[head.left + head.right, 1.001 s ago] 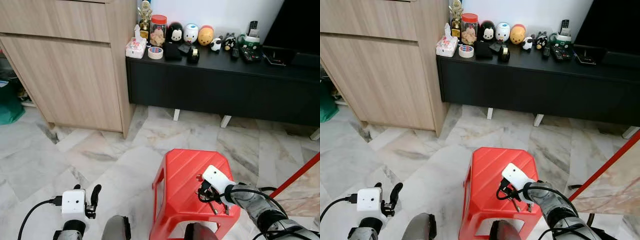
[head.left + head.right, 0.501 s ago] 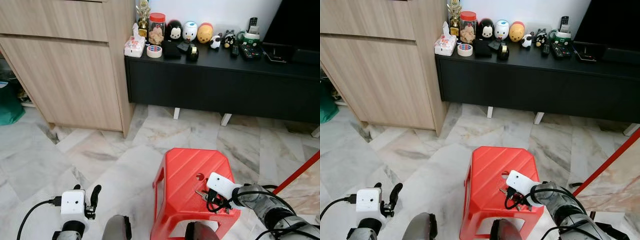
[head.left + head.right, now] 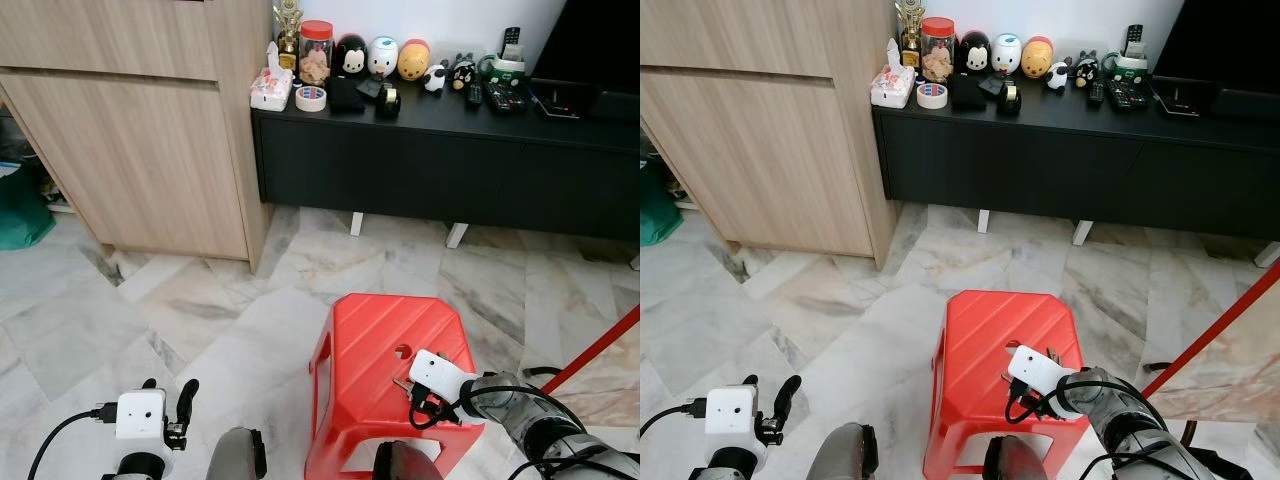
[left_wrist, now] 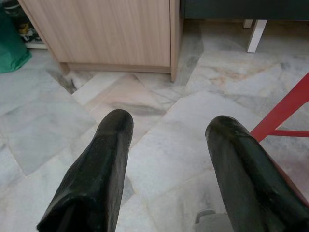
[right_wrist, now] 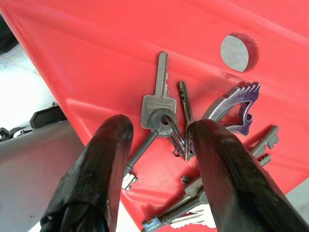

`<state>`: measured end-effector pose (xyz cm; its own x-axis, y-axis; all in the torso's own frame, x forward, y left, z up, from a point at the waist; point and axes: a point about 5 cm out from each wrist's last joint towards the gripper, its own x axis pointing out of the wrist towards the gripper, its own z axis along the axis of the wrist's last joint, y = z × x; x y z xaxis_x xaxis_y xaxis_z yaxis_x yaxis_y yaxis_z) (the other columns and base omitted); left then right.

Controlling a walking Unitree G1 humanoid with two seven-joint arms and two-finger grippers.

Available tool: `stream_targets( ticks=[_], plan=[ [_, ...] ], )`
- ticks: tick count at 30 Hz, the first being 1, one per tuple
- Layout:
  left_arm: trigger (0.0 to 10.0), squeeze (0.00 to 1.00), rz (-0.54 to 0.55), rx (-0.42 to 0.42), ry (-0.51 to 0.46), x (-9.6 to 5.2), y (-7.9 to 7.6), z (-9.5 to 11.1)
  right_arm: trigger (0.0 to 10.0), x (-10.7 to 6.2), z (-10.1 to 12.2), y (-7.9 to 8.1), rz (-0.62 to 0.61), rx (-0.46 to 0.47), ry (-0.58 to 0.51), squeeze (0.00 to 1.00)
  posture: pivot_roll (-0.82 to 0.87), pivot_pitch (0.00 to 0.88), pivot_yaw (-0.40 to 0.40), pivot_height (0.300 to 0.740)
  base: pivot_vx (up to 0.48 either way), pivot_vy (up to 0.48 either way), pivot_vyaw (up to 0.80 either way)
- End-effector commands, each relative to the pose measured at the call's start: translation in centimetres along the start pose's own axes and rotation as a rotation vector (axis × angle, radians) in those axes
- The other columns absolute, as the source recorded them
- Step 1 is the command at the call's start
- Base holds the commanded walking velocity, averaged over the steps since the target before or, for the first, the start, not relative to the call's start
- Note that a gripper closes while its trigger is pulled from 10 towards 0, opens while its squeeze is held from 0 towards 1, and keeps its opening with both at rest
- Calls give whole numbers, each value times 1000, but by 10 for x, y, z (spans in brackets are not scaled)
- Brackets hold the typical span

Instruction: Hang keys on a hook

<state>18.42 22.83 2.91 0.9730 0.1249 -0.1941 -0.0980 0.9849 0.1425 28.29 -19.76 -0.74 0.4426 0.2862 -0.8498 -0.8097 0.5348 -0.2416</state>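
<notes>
The keys (image 5: 170,126) are a bunch of silver metal keys joined on a ring, lying flat and fanned out on the red stool (image 3: 372,340), near its front right edge, just beside the round hole in the seat.

The right hand (image 5: 157,140) is hanging with its black fingers (image 5: 104,159) spread over a bunch of keys (image 5: 181,130) — they are lying on the red stool (image 5: 96,58). The fingers are sitting either side of the key ring — contact is unclear.
</notes>
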Motion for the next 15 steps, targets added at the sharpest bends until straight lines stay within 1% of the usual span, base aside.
stream_targets(
  ticks=[1, 6, 15],
  plan=[
    [10000, 0, -9, -4, 10, -4, 1, 0, 10000, -1, -3, -2, -12, 11, 16, 0, 163, 122, -72, 625, 0, 0, 0],
    [10000, 0, -13, -2, 13, -6, 1, 1, 10000, -2, -4, -4, -19, 25, 19, 0, 166, 125, -71, 625, 0, 0, 0],
    [10000, 0, -19, 5, 28, -14, 3, 0, 10000, -4, -3, -8, -28, 66, 23, 0, 176, 142, -66, 625, 0, 0, 0]
  ],
)
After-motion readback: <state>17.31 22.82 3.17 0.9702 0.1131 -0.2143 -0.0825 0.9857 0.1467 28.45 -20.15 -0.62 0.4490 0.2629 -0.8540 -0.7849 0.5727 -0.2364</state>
